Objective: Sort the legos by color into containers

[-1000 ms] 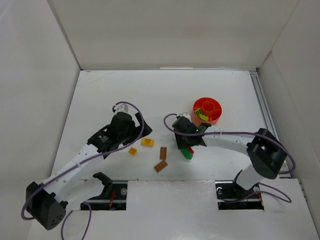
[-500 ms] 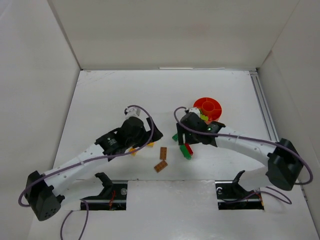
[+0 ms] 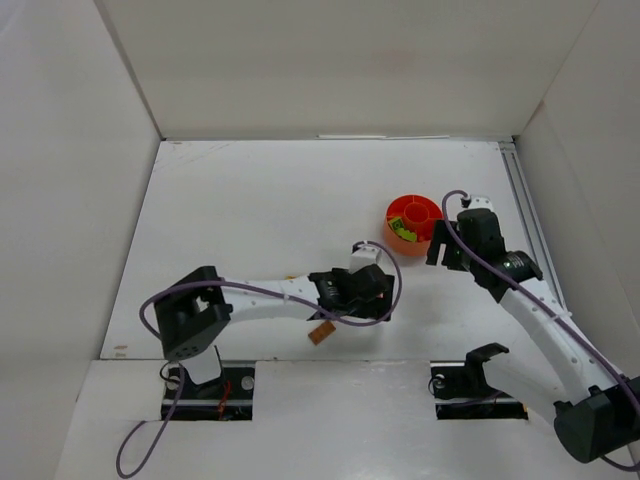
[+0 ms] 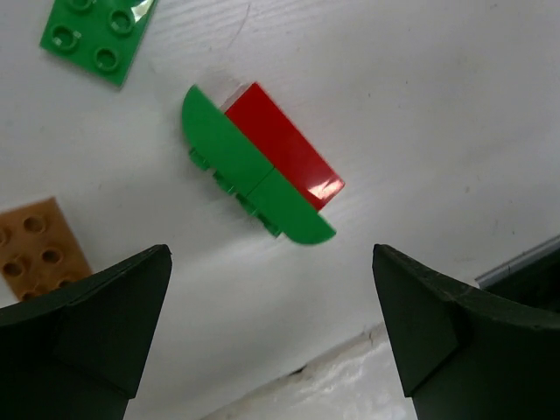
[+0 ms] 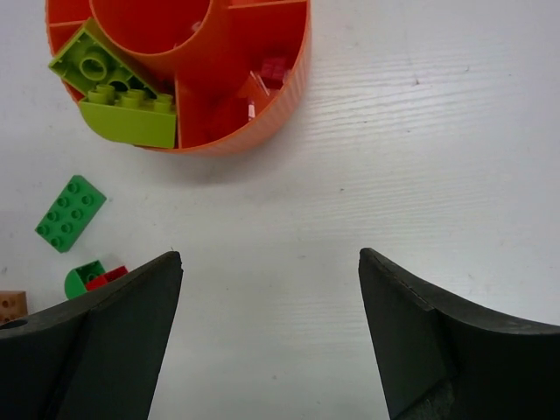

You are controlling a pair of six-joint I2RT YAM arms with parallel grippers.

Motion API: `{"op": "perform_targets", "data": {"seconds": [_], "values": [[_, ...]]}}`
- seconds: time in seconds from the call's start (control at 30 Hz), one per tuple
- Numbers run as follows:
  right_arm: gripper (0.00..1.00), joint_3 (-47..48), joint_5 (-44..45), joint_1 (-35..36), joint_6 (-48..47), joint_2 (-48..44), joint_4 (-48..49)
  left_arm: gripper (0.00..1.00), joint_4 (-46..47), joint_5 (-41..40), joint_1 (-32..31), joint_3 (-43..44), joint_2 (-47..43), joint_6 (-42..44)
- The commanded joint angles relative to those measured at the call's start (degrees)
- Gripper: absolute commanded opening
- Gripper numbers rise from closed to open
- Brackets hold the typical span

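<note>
In the left wrist view a green half-round lego joined to a red lego (image 4: pixel 262 175) lies on the table just ahead of my open left gripper (image 4: pixel 271 337). A flat green lego (image 4: pixel 94 37) and a brown lego (image 4: pixel 35 249) lie to the left. From above, my left gripper (image 3: pixel 365 298) covers these pieces. The orange-red container (image 5: pixel 284 105) holds two lime legos (image 5: pixel 127 118) in one compartment and a red lego (image 5: pixel 273 72) in another. My right gripper (image 5: pixel 271 337) stands open and empty beside the container (image 3: pixel 415 243), on its right.
A brown lego (image 3: pixel 320 333) lies near the front edge, below the left arm. In the right wrist view a green lego (image 5: pixel 70 213) and the green-red pair (image 5: pixel 87 278) lie left of the bowl. White walls enclose the table on three sides.
My right gripper opened, left the green-red pair on the table and moved right to beside the bowl. My left arm swung right, over that pair, and now hides the yellow and orange bricks.
</note>
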Motion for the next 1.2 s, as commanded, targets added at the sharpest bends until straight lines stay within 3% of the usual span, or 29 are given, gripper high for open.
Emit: {"op": "perform_targets", "data": {"seconds": [0.0,0.17,0.3,0.43,1.03,1.07,1.17], "values": [[0.87,-0.61,-2.83,-2.69,-5.56,-0.41,-0.80,0.98,2.75,-5.07,-2.45,5.69,3.80,2.99],[0.87,-1.23,-8.18,-6.38,-10.75,1.62,0.43,0.99,-6.71,-16.06,-5.45,13.86,13.99,12.15],[0.87,-1.24,-9.42,-7.97,-12.16,1.62,0.96,1.00,-7.00,-13.54,-5.45,15.19,16.29,15.84],[0.87,-1.24,-9.96,-9.11,-12.86,2.22,1.66,0.98,-7.52,-14.05,-5.45,14.58,16.30,13.83],[0.87,-1.24,-10.48,-9.11,-13.39,4.08,2.71,0.59,-8.31,-14.14,-5.45,13.17,15.59,9.69],[0.87,-1.24,-10.48,-9.11,-13.39,4.08,2.71,0.52,-7.70,-14.14,-5.45,13.17,15.59,9.69],[0.87,-1.24,-10.48,-9.11,-13.39,4.08,2.71,0.49,-7.69,-13.61,-5.45,13.17,15.59,9.08]]}}
